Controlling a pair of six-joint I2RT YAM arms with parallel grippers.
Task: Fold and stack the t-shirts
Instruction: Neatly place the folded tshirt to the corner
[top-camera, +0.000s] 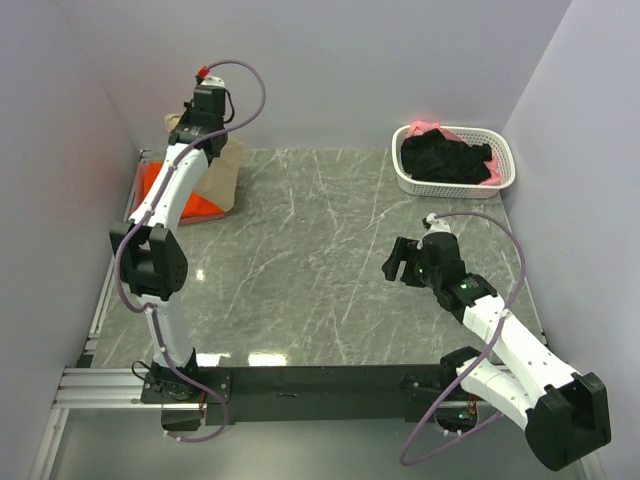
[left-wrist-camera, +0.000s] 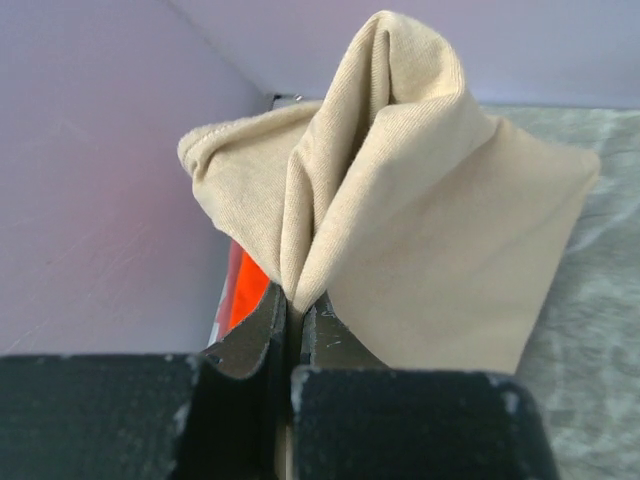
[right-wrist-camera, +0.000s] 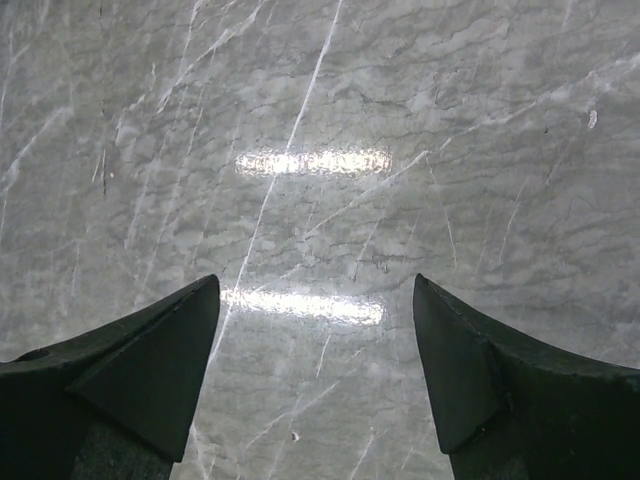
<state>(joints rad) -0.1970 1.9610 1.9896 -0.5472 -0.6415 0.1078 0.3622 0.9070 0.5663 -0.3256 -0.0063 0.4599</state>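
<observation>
My left gripper (left-wrist-camera: 296, 300) is shut on a fold of the tan t-shirt (left-wrist-camera: 420, 230) and holds it lifted at the far left corner. In the top view the left gripper (top-camera: 190, 128) is over the tan t-shirt (top-camera: 226, 165), which hangs over the orange t-shirt (top-camera: 160, 185) lying flat on the table; orange also shows in the left wrist view (left-wrist-camera: 243, 290). My right gripper (right-wrist-camera: 315, 300) is open and empty above bare marble; in the top view the right gripper (top-camera: 398, 262) is right of centre. Black (top-camera: 445, 160) and pink (top-camera: 428, 127) t-shirts lie in the basket.
A white slotted basket (top-camera: 405, 180) stands at the far right corner. Lilac walls close in the table on the left, back and right. The grey marble tabletop (top-camera: 300, 260) lies between the arms. A black rail runs along the near edge.
</observation>
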